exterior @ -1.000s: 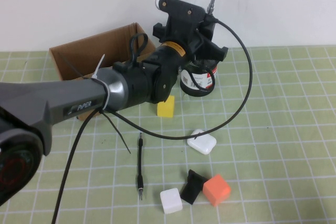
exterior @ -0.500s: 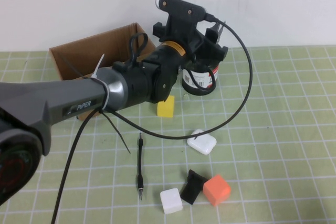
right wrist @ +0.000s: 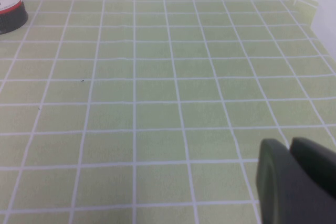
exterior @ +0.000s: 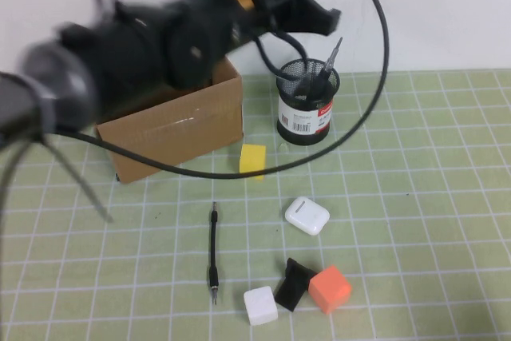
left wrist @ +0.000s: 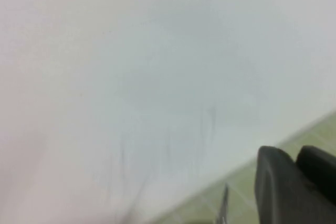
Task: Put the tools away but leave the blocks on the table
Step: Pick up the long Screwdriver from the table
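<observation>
Cardboard box sits far left. My left end effector hangs high above the mesh holder, up by the wall, with its fingers together and nothing held. The screwdriver already stands in the mesh holder.

Next up, I reckon, is the thin black rod, which lies flat on the counter, well apart from the yellow block. Its tip is near the white block, so I'd come straight down over its middle and pinch across the shaft. I'd also keep the cable loop off the holder.

The white case and orange block stay put. I can't see the scissors. The right end effector is low over bare counter, fingers together.
</observation>
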Controlling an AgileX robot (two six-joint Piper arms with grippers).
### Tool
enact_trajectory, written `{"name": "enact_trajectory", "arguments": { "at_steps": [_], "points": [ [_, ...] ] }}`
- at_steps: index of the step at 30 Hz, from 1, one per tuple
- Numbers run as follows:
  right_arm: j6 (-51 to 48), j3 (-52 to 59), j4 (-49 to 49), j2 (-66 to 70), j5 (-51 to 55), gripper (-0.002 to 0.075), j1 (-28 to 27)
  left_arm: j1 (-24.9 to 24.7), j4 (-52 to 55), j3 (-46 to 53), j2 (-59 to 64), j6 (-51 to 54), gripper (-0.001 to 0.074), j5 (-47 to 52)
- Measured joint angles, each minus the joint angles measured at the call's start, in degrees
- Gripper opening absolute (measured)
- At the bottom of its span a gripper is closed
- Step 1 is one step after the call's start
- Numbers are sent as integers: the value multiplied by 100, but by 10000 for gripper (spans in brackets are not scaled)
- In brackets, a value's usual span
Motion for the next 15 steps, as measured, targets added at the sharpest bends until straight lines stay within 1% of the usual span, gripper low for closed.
{"name": "enact_trajectory", "arguments": {
  "at_steps": [3,9,11,15],
  "points": [
    [0,0,0,0,0,-7,0,144,0,0,-372,-50,14,984],
    [0,0,0,0,0,-7,0,607,60,0,-691,-958,0,3108],
    [0,0,0,0,0,-7,0,709,97,66,-716,-1159,0,3366],
    [0,0,0,0,0,-7,0,748,123,527,-886,-1611,0,3392]
  ]
}}
